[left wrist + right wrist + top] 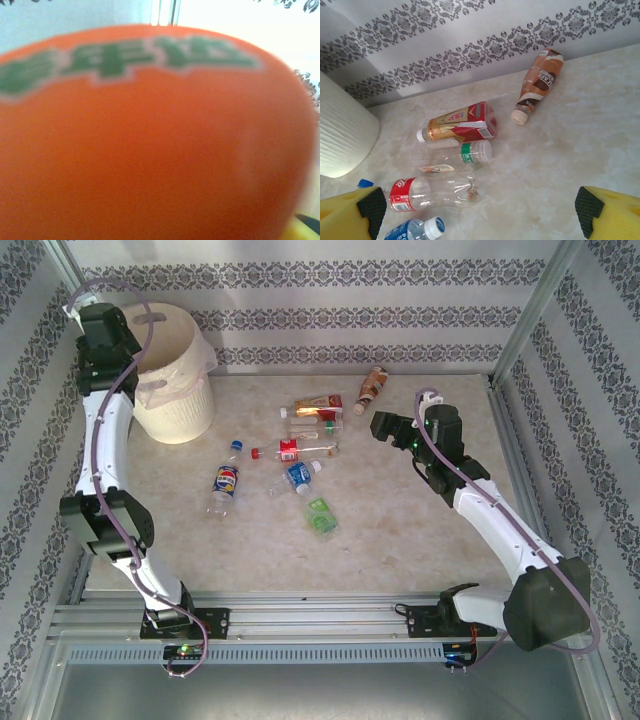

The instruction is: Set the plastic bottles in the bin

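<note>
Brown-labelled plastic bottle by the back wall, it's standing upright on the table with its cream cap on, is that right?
Not quite. The brown-labelled plastic bottle by the back wall is lying on its side on the table, not standing upright. Its cream cap is on, as you said. The right wrist view shows this.

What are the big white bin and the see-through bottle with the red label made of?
The bin looks like matte cream-white plastic, with fine ribs on its wall; a thin crinkly liner hangs over its rim. The bottle looks like thin, shiny clear plastic: the table shows through it and light glints on it.
</note>
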`<act>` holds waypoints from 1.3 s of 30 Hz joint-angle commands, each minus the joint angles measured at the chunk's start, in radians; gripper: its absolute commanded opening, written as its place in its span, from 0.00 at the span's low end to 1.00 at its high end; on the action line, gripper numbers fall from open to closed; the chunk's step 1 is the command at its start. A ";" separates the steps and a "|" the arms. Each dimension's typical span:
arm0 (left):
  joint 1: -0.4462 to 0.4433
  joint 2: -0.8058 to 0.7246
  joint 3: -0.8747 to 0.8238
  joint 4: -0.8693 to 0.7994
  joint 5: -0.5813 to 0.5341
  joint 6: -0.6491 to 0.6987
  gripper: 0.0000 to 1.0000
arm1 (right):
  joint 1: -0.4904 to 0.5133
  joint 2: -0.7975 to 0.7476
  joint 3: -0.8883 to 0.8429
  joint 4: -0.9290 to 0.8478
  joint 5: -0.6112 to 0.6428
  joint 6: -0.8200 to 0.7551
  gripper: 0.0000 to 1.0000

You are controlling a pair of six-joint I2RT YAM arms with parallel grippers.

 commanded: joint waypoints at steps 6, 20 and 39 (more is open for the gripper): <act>0.058 0.121 0.156 -0.156 0.178 -0.118 0.54 | -0.010 0.013 0.002 0.002 0.008 0.024 0.98; 0.056 0.192 0.345 -0.382 0.009 -0.271 0.93 | -0.020 0.007 -0.018 -0.028 0.048 0.068 0.98; -0.295 -0.148 -0.070 -0.259 0.135 -0.214 1.00 | -0.060 -0.027 -0.122 0.009 0.051 0.149 0.98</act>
